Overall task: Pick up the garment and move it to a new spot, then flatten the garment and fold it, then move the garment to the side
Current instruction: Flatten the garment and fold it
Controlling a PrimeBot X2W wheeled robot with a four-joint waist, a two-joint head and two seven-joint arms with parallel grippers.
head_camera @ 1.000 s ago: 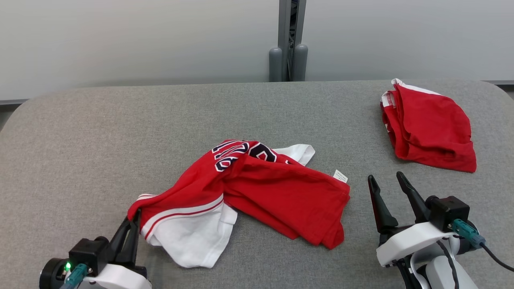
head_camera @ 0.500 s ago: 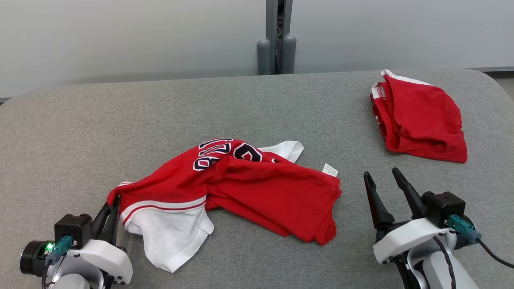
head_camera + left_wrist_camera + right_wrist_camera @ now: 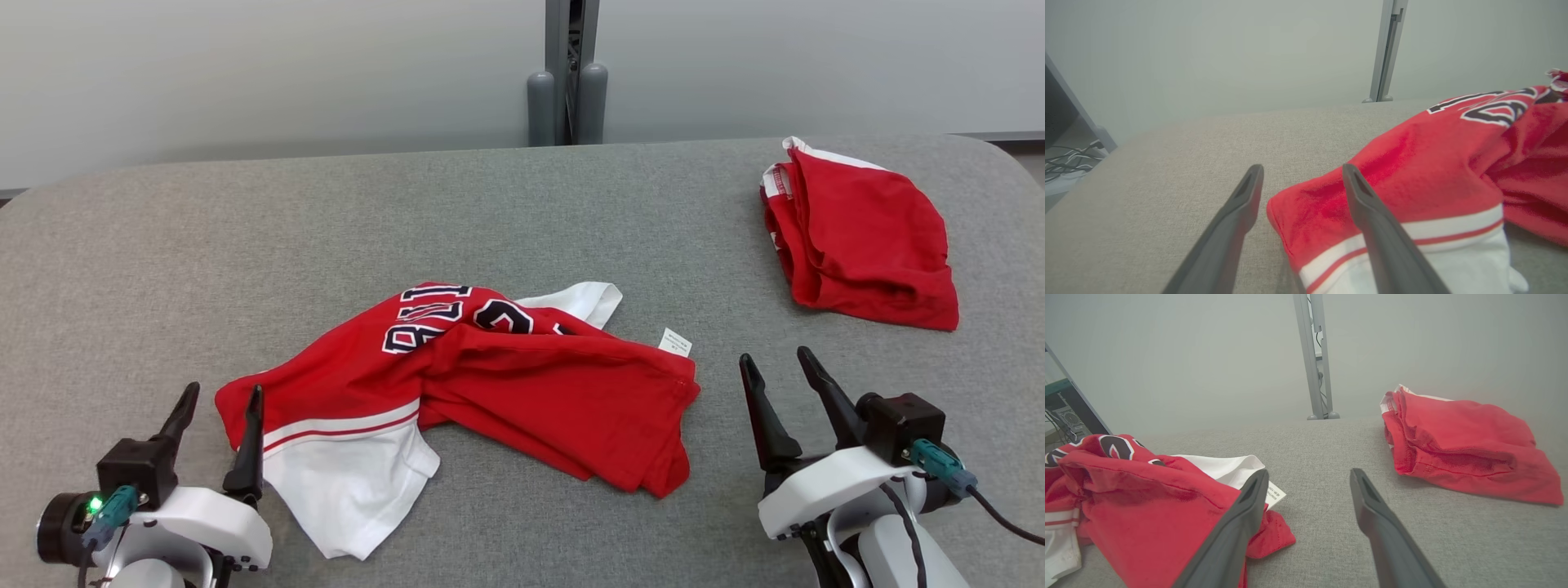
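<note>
Left hand (image 3: 226, 388) and right hand (image 3: 773, 354) gape empty; folds of the garment (image 3: 539, 384) hide some lettering.

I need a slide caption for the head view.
Open left gripper at the edge of a crumpled garment on a grey table; right gripper open beside it.

We look across a grey, cloth-covered surface (image 3: 522, 212) with rounded corners to a plain pale wall (image 3: 245, 73) in soft, even light, a grey metal post (image 3: 567, 49) standing behind its far edge and loose cables (image 3: 1065, 165) lying off one corner.
</note>
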